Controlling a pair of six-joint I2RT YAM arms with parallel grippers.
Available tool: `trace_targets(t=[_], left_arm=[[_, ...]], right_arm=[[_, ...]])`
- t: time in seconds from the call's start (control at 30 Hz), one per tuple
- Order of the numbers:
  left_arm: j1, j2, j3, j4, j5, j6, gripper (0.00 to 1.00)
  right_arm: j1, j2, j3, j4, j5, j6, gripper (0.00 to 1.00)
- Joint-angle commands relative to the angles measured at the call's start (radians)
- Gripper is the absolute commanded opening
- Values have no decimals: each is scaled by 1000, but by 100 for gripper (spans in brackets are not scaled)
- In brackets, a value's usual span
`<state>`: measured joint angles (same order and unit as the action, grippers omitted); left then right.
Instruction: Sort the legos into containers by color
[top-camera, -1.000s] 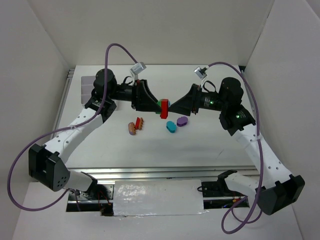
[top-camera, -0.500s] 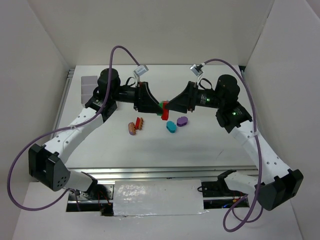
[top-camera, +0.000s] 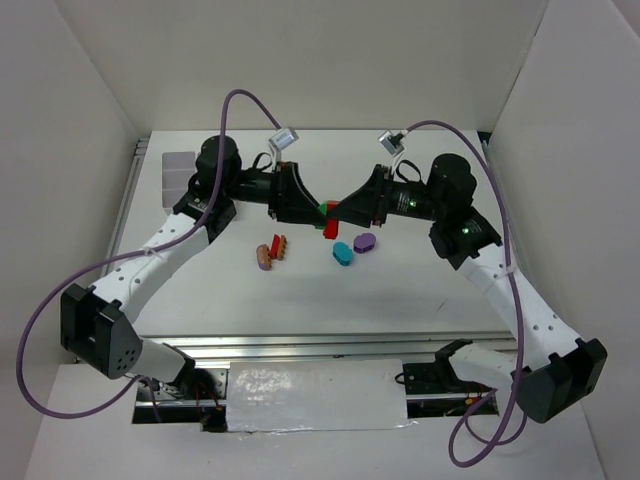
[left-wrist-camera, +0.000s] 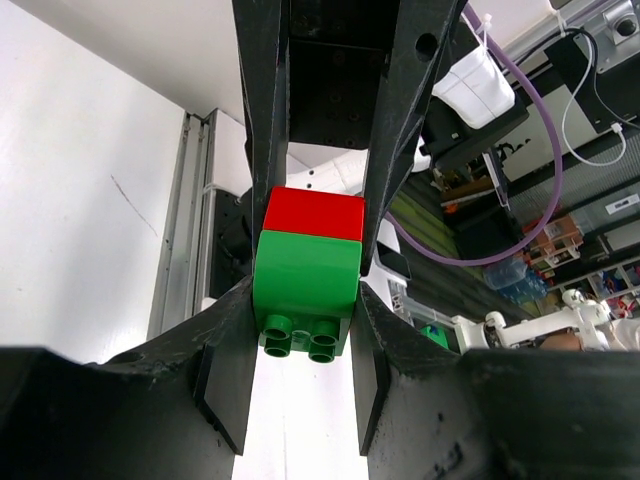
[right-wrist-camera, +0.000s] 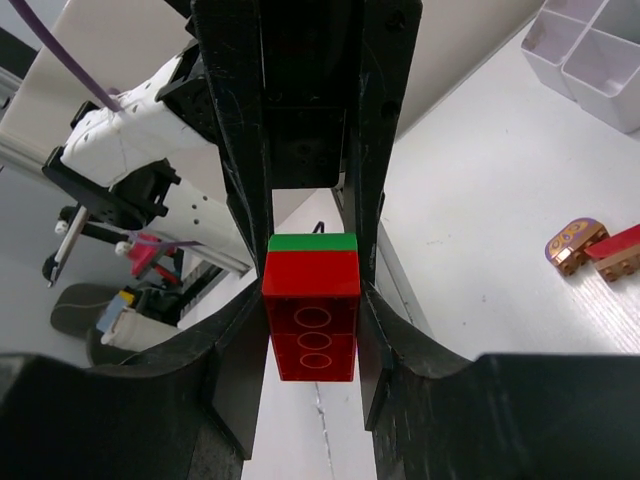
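Observation:
My left gripper (top-camera: 303, 205) and right gripper (top-camera: 343, 211) meet tip to tip above the table's middle. Between them is a green lego (top-camera: 319, 209) joined to a red lego (top-camera: 329, 228). In the left wrist view my left gripper (left-wrist-camera: 305, 335) is shut on the green lego (left-wrist-camera: 305, 285), with the red lego (left-wrist-camera: 313, 212) behind it. In the right wrist view my right gripper (right-wrist-camera: 312, 335) is shut on the red lego (right-wrist-camera: 310, 320), with the green lego (right-wrist-camera: 312, 241) behind it. The white divided tray (top-camera: 176, 169) lies at the back left, partly hidden by my left arm.
Loose legos lie on the table below the grippers: a brown oval (top-camera: 264, 258), a red piece (top-camera: 275, 245), an orange-brown piece (top-camera: 284, 242), a teal oval (top-camera: 342, 254) and a purple oval (top-camera: 364, 242). White walls close in both sides and the back.
The right wrist has shifted a little to the left and turned. The joined bricks have tilted slightly between the grippers. The left gripper keeps its hold; the right gripper has just closed on the red lego.

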<state>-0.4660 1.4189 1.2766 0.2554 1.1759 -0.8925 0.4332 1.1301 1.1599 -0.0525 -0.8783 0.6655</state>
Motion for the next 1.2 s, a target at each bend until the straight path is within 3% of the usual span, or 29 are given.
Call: trace_targets(t=[0.0,0.13,0.4,0.47,0.53,0.6,0.67,0.7,0.8,0.9,1.17], left_arm=[[1,-6,43,64,44,27,0],[44,-26,49,15,67,75,0],[145,-60,32,-36,87,106,0],[185,-63,49,-158,12,176,0],[226,-34,118,-342,-92,306,0],[299,-6,179,-557,-343,332,0],[369,47,217,-730,-549,291,0],[388,89,252,-789,-769,255,0],[444,152,291,-912,-1073,123,0],[452,195,296,-883,-1256,23,0],[463,501,593,-1024,-1429,-123,2]], right_arm=[[-23,-32,-49,52,3,-30,0],[-143,-43,-138,238,-120,66,0],[-177,-53,-135,217,-165,45,0],[-180,-56,-129,157,-117,17,0],[-183,-59,-112,96,-64,-32,0],[-183,-67,-98,10,11,-52,0],[-182,-84,-83,-65,82,-82,0],[-182,-93,-80,-81,97,-90,0],[-183,-115,-66,-138,133,-118,0],[-180,-135,-80,-139,134,-107,0],[-177,-191,-118,-144,119,-98,0]])
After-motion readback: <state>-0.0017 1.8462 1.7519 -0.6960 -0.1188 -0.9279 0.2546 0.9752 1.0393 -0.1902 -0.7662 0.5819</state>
